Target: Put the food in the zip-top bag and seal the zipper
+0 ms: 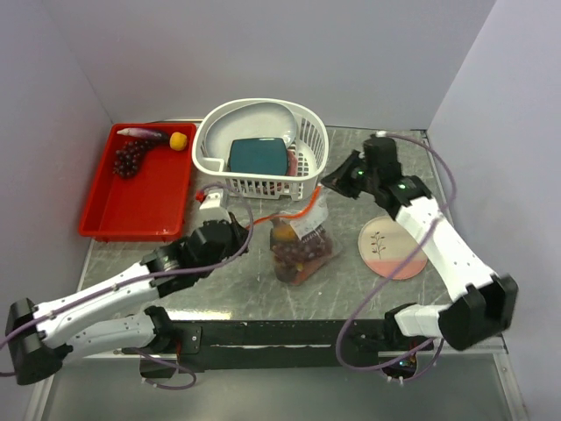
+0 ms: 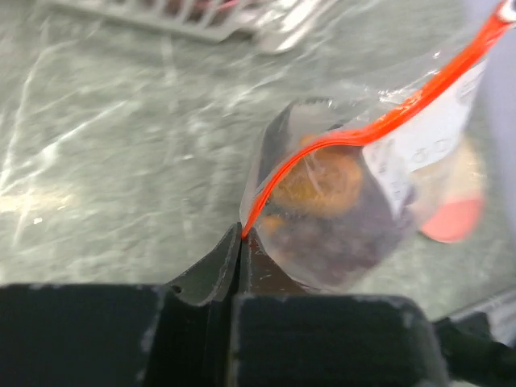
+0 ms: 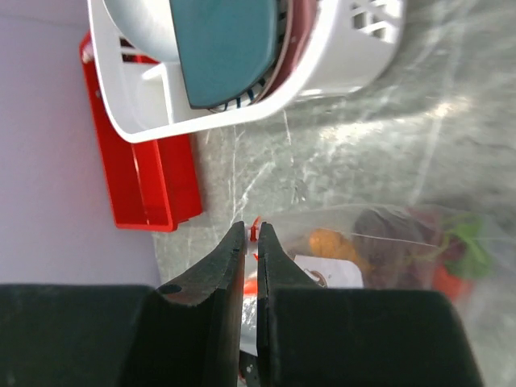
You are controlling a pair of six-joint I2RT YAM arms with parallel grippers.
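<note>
The zip-top bag [image 1: 300,248] stands on the table's middle, holding an orange carrot [image 2: 326,181] and dark grapes [image 2: 343,242]. Its red-orange zipper [image 1: 294,213] stretches between my two grippers. My left gripper [image 1: 248,226] is shut on the zipper's left end [image 2: 246,219]. My right gripper [image 1: 326,181] is shut on the other end [image 3: 255,228]; the bag [image 3: 387,242] hangs past its fingers. More food lies in the red tray [image 1: 131,210]: a grape bunch [image 1: 130,158], an eggplant [image 1: 145,133] and a yellow fruit [image 1: 178,140].
A white slotted basket [image 1: 263,180] with a teal dish [image 1: 259,156] stands just behind the bag, close to both grippers. A round pink-and-cream plate [image 1: 392,248] lies right of the bag. The right wrist view also shows the basket [image 3: 339,64] and red tray [image 3: 145,177].
</note>
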